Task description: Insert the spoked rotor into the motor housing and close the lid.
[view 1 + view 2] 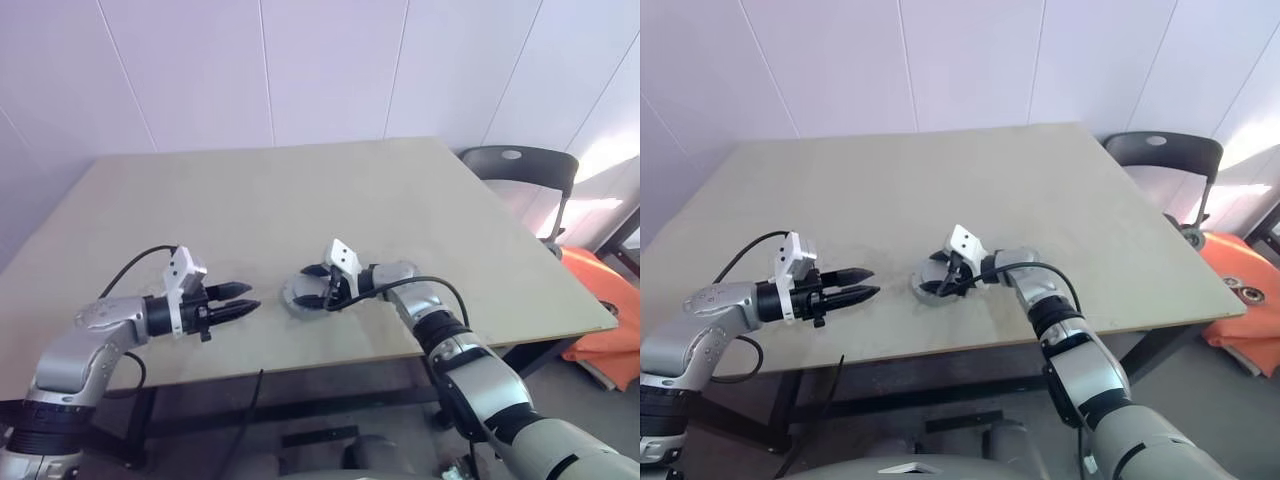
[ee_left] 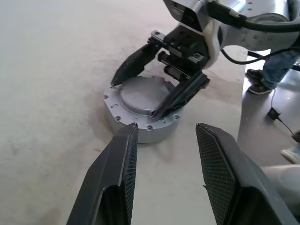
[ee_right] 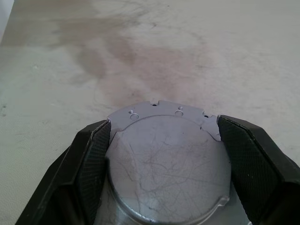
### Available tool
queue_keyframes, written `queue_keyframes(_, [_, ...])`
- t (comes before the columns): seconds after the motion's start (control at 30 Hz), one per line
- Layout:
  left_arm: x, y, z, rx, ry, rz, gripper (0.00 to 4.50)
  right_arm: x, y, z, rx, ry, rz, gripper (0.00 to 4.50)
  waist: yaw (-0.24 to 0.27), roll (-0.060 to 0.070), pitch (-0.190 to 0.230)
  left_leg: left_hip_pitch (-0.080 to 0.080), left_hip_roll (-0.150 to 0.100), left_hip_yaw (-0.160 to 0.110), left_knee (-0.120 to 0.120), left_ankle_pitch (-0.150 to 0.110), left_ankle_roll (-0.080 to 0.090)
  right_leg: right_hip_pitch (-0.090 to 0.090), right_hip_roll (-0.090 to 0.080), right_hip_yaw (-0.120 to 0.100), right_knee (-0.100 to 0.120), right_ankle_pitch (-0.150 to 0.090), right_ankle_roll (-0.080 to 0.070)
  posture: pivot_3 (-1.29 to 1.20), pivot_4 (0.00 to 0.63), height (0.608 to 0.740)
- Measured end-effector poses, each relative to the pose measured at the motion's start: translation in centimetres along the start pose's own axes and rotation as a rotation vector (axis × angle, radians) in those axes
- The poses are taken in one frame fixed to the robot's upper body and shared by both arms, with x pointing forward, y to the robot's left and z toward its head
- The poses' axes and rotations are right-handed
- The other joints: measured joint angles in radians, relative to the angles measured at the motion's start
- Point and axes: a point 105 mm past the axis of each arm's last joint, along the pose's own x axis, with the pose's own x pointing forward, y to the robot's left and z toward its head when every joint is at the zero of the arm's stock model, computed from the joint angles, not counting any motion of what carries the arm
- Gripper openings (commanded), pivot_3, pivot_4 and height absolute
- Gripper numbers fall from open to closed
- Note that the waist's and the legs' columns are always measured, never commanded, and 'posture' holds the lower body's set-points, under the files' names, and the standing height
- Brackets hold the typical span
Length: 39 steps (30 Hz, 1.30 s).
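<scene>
Lower centre, our right gripper (image 1: 318,287) fingers straddle the lid (image 2: 143,93) on the motor housing (image 2: 140,123), wide apart. Our left gripper (image 1: 243,297) hovers half-open, empty. Uneven pressure could tilt the lid.

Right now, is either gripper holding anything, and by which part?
The right gripper straddles the grey lid, fingers at its opposite edges; a firm clamp cannot be told. The left gripper holds nothing.

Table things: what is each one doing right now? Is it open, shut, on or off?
lid: lying flat on top of the motor housing, closing it.
motor housing: upright on the table, covered, inside hidden.
right gripper: a finger on each side of the lid, gripping its edge.
left gripper: open, empty, apart from the housing.
</scene>
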Motion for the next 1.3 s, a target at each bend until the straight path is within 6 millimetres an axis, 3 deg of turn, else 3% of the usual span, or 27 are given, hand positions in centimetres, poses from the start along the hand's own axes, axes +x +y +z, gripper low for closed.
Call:
queue_keyframes(0.17, [1.0,1.7,0.7,0.035,-0.034,0.082,2.11,0.1,0.0,0.0,-0.002,-0.005,-0.002,3.28,0.0,0.0,0.0,0.0,0.0,0.0,-0.001,0.0,0.0,0.0,0.0,0.0,0.0,0.0,0.0,0.0,0.0,0.74])
queue_keyframes(0.3, [2.1,1.7,0.2,0.017,-0.04,0.078,2.11,0.1,0.0,0.0,-0.005,-0.008,-0.001,3.28,0.0,-0.002,-0.001,0.001,0.0,0.0,-0.002,0.0,0.0,0.0,0.0,0.0,0.0,0.0,0.0,0.0,0.0,0.74])
queue_keyframes(0.4, [3.2,1.4,-0.2,0.0,-0.041,0.052,1.5,0.1,0.0,0.0,-0.004,-0.009,-0.003,3.28,0.001,-0.002,-0.002,0.001,0.0,0.0,-0.003,0.0,0.0,0.0,0.0,0.0,0.0,0.0,0.0,0.0,0.0,0.74])
queue_keyframes(0.53, [4.5,1.4,-0.3,-0.009,-0.036,0.035,0.12,0.1,0.0,0.0,-0.003,-0.01,-0.005,3.28,0.0,-0.003,-0.002,0.001,0.0,0.0,-0.004,0.0,0.0,-0.001,0.0,0.0,0.0,0.0,0.0,0.0,0.0,0.74])
queue_keyframes(0.57, [4.7,1.4,-0.5,-0.021,-0.039,0.036,0.03,0.1,0.0,0.0,-0.003,-0.011,-0.005,3.28,0.0,-0.003,-0.003,0.001,0.0,0.0,-0.005,0.0,0.0,0.0,0.0,0.0,-0.001,0.0,0.0,0.0,0.0,0.74])
queue_keyframes(0.87, [6.1,1.6,-0.9,-0.076,-0.058,0.042,0.03,0.0,0.0,0.0,-0.001,-0.013,-0.009,3.28,0.002,-0.004,-0.003,0.002,0.0,0.0,-0.008,0.0,0.0,-0.001,-0.001,0.0,-0.002,0.0,0.0,0.0,0.0,0.74])
queue_keyframes(1.3, [10.7,0.7,-2.5,-0.091,-0.025,-0.013,0.03,0.0,-0.1,0.0,-0.003,-0.016,-0.016,3.28,0.001,-0.003,-0.003,0.001,-0.001,0.0,-0.01,0.0,0.0,0.0,0.0,0.0,-0.006,0.0,0.0,0.0,0.0,0.74])
